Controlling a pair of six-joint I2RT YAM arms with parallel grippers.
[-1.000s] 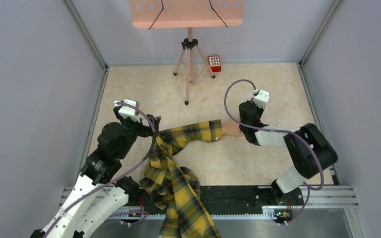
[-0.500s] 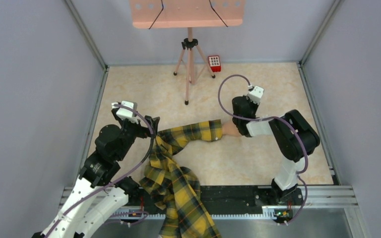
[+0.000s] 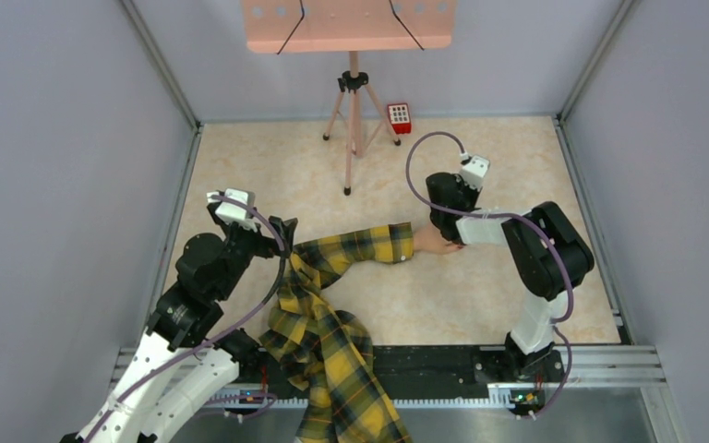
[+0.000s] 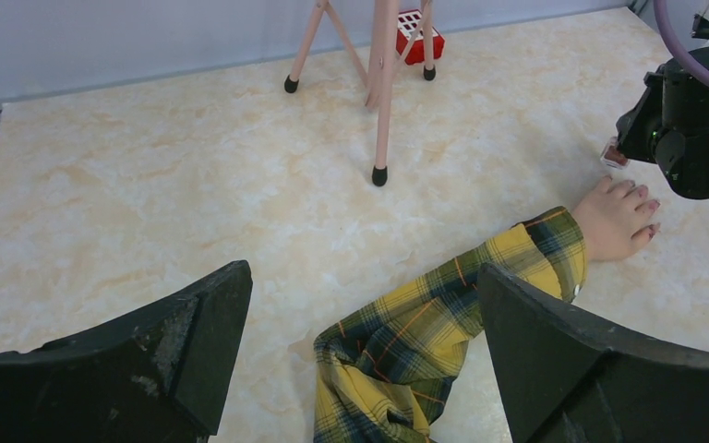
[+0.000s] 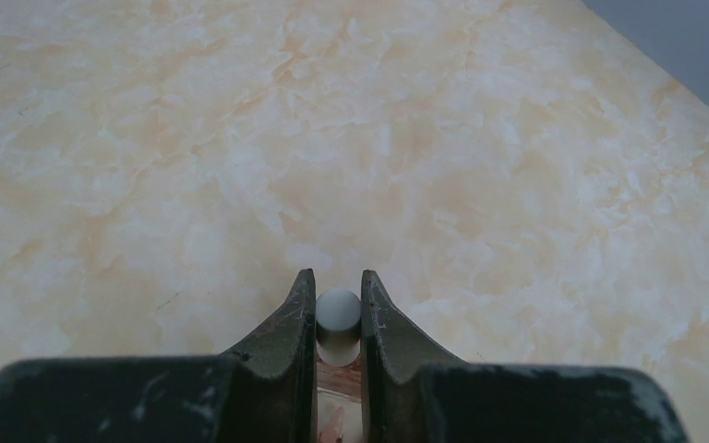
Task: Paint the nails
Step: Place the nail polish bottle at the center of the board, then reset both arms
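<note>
**Desk:** Where are the nails?

**Photographer:** The nails point(image 4: 653, 205), dark red and glossy, tip the fingers of a pale mannequin hand point(image 4: 612, 221). It lies palm down on the marbled surface point(image 4: 194, 185), right of centre, fingertips pointing toward the right arm.

**Desk:** And the cloth?

**Photographer:** A yellow-black plaid sleeve point(image 4: 480, 286) covers the wrist and runs back to a heap of the same fabric at the near edge.

**Desk:** What are the arms doing?

**Photographer:** The right gripper point(image 5: 338, 288) hangs just behind the hand's fingers, jaws clenched on a small pale round-topped cap point(image 5: 338, 312). Whether anything touches a nail cannot be told. The left gripper point(image 4: 362, 277) sits beside the sleeve's elbow, well apart from the hand, its jaws spread wide and grasping nothing.

**Desk:** Background?

**Photographer:** A pink tripod point(image 3: 354, 120) stands toward the back wall, with a red keypad box point(image 3: 399, 117) just beside its legs.
</note>
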